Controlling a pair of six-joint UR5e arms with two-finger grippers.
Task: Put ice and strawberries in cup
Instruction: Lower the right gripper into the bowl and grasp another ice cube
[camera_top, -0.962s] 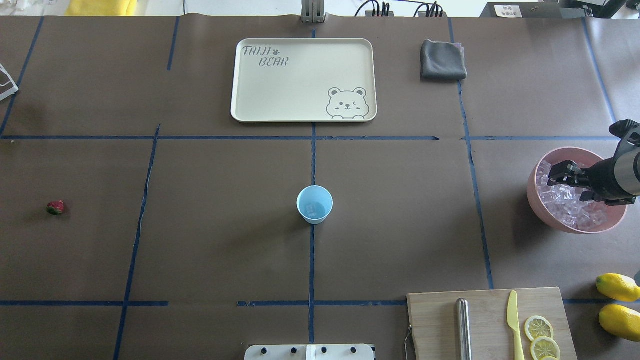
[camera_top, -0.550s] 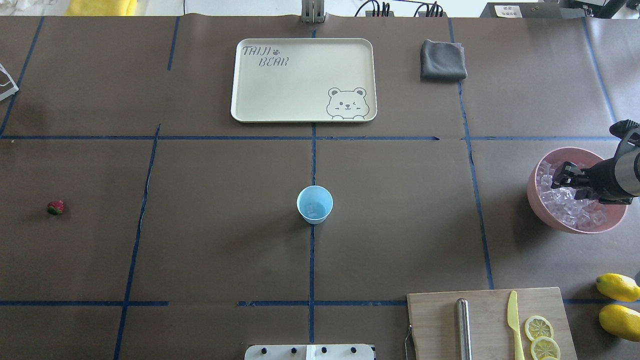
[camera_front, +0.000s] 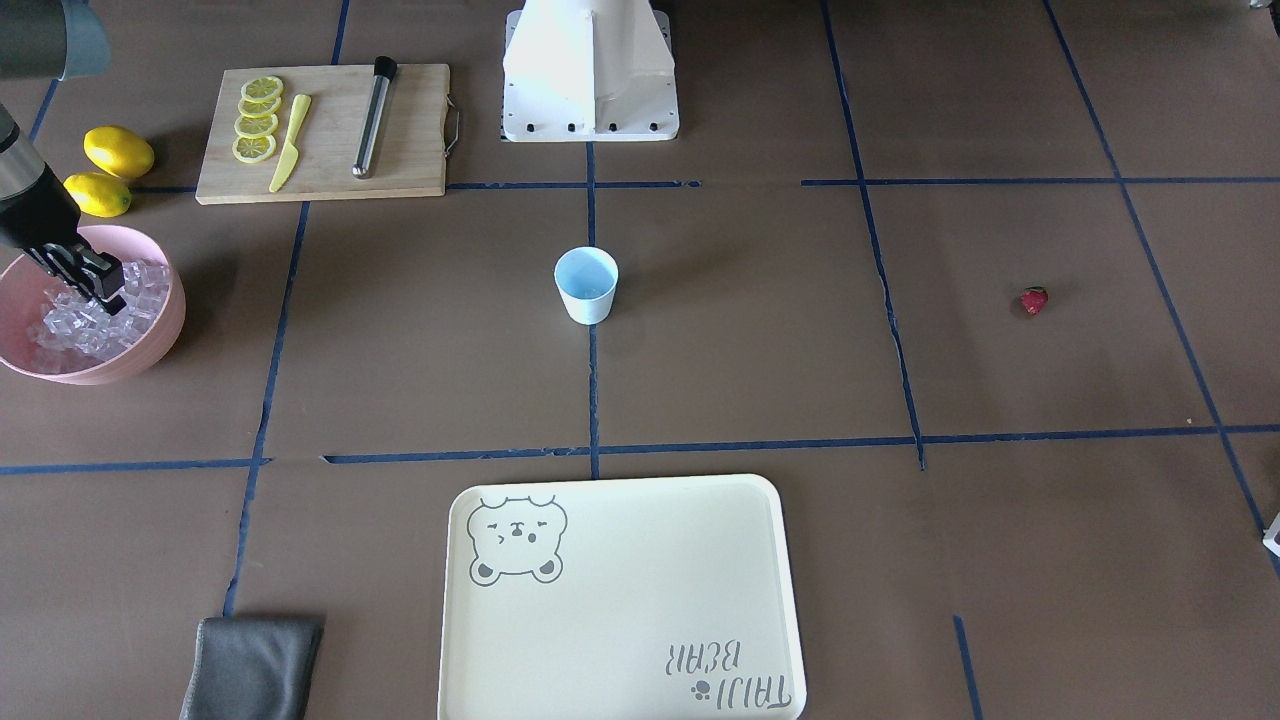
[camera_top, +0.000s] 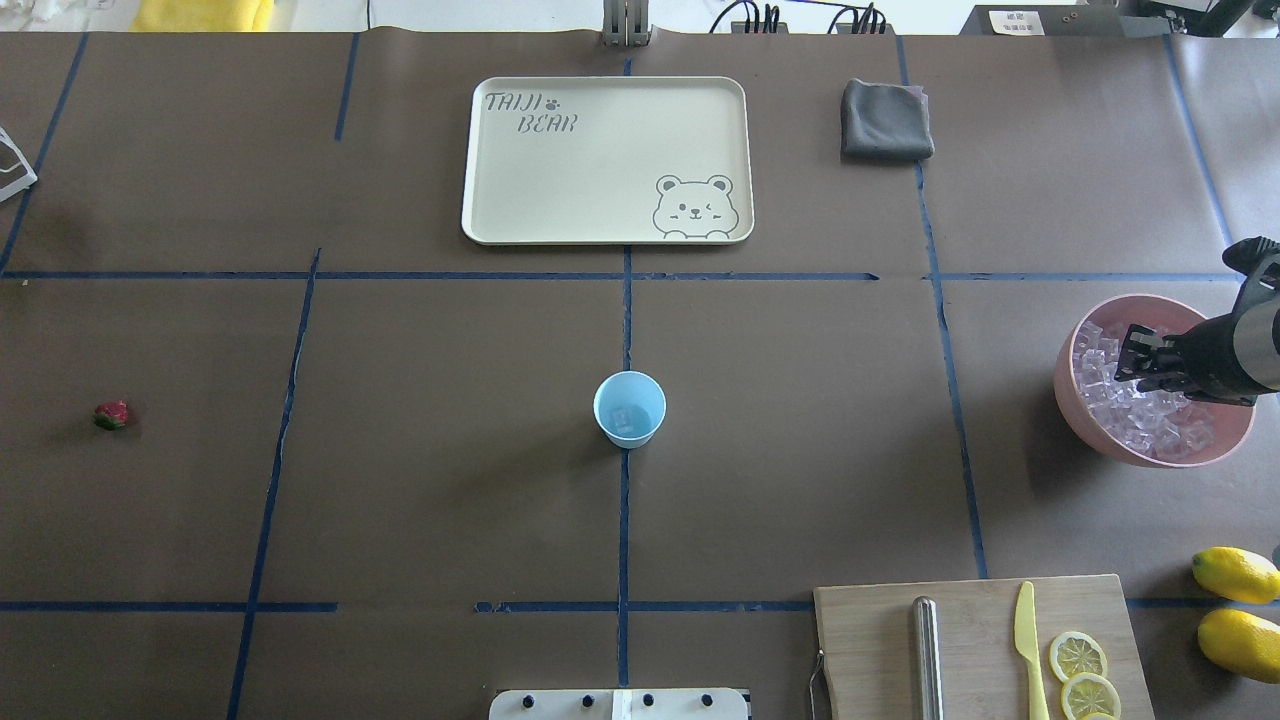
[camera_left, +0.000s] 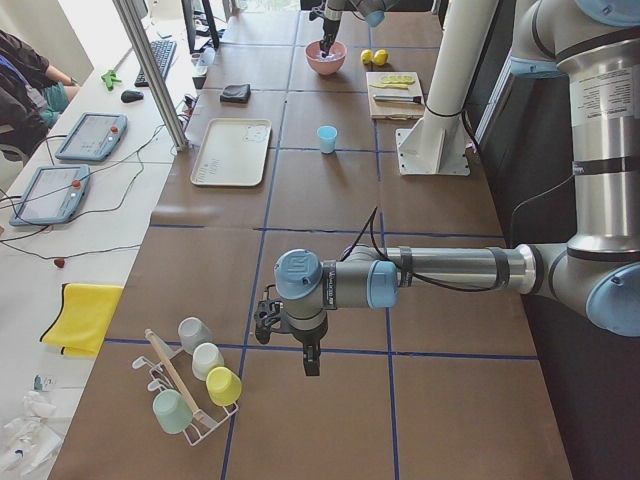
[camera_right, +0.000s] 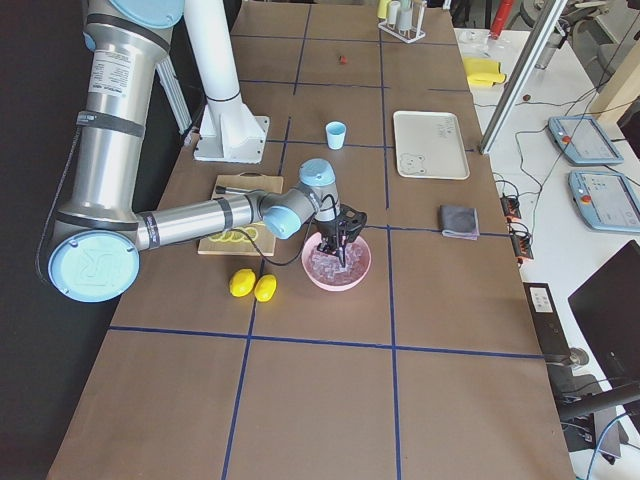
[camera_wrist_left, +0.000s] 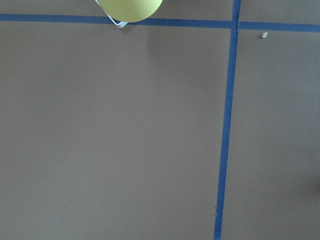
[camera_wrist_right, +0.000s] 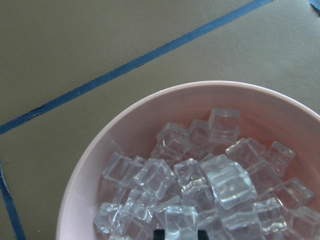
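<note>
The right gripper (camera_top: 1128, 357) is down inside the pink bowl (camera_top: 1064, 385) at the right end of the table, its tips sunk among the ice (camera_top: 1150, 420) piled there. From the wrist camera, only two dark fingertip ends peek in at the bottom edge with a cube between them. I cannot tell whether they are pinching that cube or just sitting loose around it.

The cup (camera_top: 629, 408) stands upright in the middle of the table on a blue tape line, well apart from the bowl. There is a pale glassy shape at its bottom that looks like one cube. The strawberry (camera_top: 112, 414) lies by itself on the bare table at the left end, well apart from the cup.

The left gripper (camera_left: 310, 362) hangs pointing down over the table at the left end, near a rack of small cups (camera_left: 195, 385). It shows only from the side camera, so I cannot tell whether it is released or clenched.

Beyond the cup lies a cream tray (camera_top: 600, 170), with a folded grey cloth (camera_top: 886, 120) to its right. A cutting board (camera_top: 870, 640) on the near right carries lemon slices (camera_top: 1078, 655), a yellow knife (camera_top: 1026, 640) and a metal rod (camera_top: 928, 655), and two whole lemons (camera_top: 1235, 573) sit just beside it.
</note>
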